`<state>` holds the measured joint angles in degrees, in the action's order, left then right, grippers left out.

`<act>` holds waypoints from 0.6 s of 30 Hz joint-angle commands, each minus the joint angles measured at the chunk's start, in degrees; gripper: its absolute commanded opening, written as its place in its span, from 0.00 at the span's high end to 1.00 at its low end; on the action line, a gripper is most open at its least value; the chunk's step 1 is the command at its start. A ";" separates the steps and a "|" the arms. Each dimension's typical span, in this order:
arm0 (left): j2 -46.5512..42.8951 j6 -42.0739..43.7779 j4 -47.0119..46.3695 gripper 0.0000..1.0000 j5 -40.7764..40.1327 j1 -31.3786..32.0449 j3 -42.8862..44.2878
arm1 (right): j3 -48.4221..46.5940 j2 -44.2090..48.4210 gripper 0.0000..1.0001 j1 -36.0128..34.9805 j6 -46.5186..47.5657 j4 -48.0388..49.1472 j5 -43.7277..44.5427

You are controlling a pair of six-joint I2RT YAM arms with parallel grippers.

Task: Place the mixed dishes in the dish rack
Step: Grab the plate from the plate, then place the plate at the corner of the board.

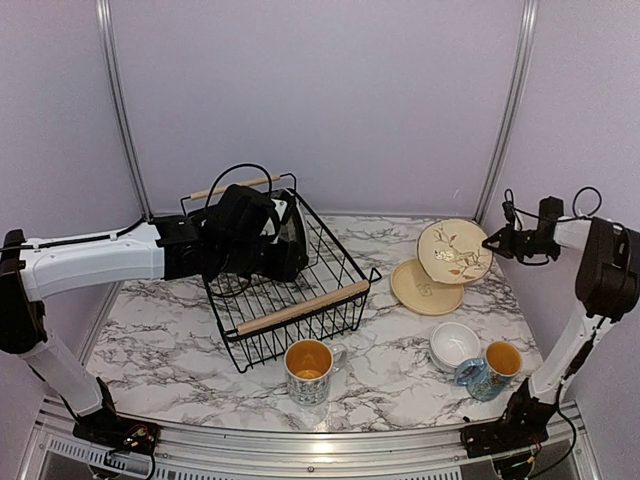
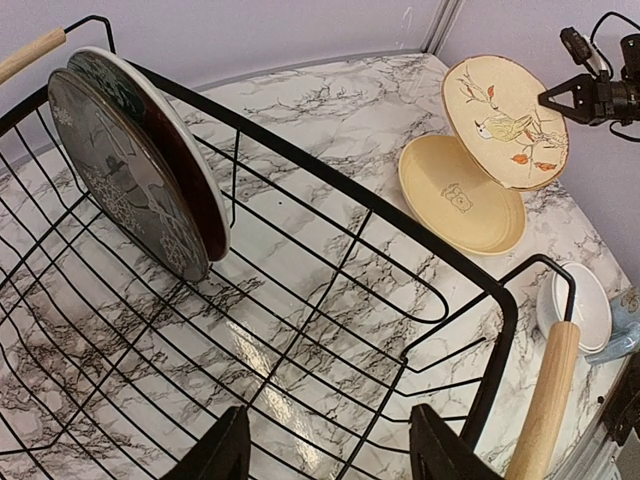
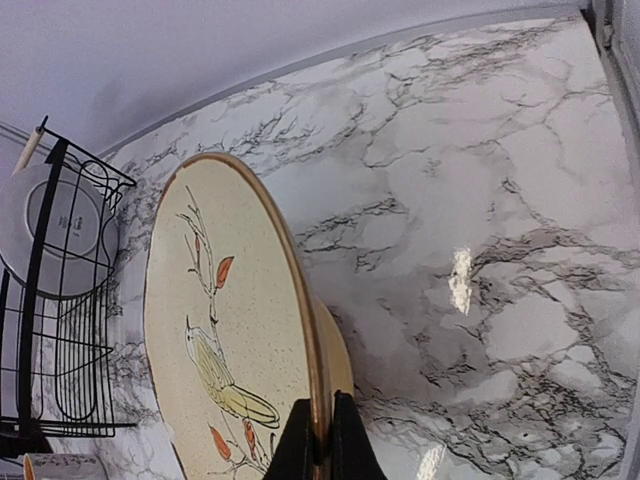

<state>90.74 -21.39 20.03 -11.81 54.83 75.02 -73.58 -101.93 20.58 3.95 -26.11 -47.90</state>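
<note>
While the bird plate [image 3: 230, 330] is hanging clear of the tabletop [image 1: 150, 330]: step in hand is looking like setting it down by the tan plate.
right hand [image 3: 320, 435]: fingers pressing together on the plate's right rim, pinching it edge-on.
bird plate pose: tilting steeply with the painted face turning toward the left of the frame. It is hovering at right centre of the top view, just above the small tan plate [image 1: 425, 290].
left hand [image 2: 330, 450]: fingers standing spread and gripping nothing, hovering over the rack floor.
rack contents: dark grey reindeer plate [image 2: 125, 180] and red plate [image 2: 190, 165] are standing on edge together at the far end, by the back handle.
key relation: rack is lying left of the right hand in the top view, its near right corner facing the plate. The open floor is sitting in front of the two standing plates.
nearer arm: right arm is holding the plate; left arm is sitting nearer the rack and partly occupying the space above it.
risk, my read: the thin rim pinch is likely letting the plate swing.
waiting on tabletop: tan plate, white bowls [image 1: 455, 343], front mug [image 1: 308, 370], right mug [image 1: 490, 368].
</note>
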 commanded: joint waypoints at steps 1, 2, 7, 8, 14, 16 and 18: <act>-0.02 0.71 -0.19 0.44 0.68 0.28 0.53 | 0.33 3.29 1.00 4.09 -4.29 6.01 3.90; -0.02 0.63 -0.21 0.44 0.71 0.28 0.36 | 0.75 3.61 1.00 4.71 -5.18 6.59 4.88; 0.38 0.30 -0.43 0.44 1.39 0.28 0.08 | 2.63 5.66 1.00 6.62 -6.40 8.96 7.75; 0.48 0.22 -0.56 0.44 1.60 0.28 0.17 | 2.74 6.14 1.00 6.89 -6.47 9.26 8.14; 0.75 0.03 -0.97 0.44 2.38 0.34 0.06 | 4.07 9.57 1.00 8.01 -6.12 11.10 14.48; 0.84 -0.13 -0.88 0.44 2.55 0.37 0.20 | 4.44 10.33 1.00 7.99 -5.15 11.26 17.23; 0.56 -0.30 -0.79 0.44 2.70 0.41 0.04 | 4.73 10.88 1.00 8.07 -4.32 11.26 19.94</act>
<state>90.74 -21.50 19.97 -10.07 54.83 75.02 -68.23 -94.50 27.83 -0.36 -20.18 -31.22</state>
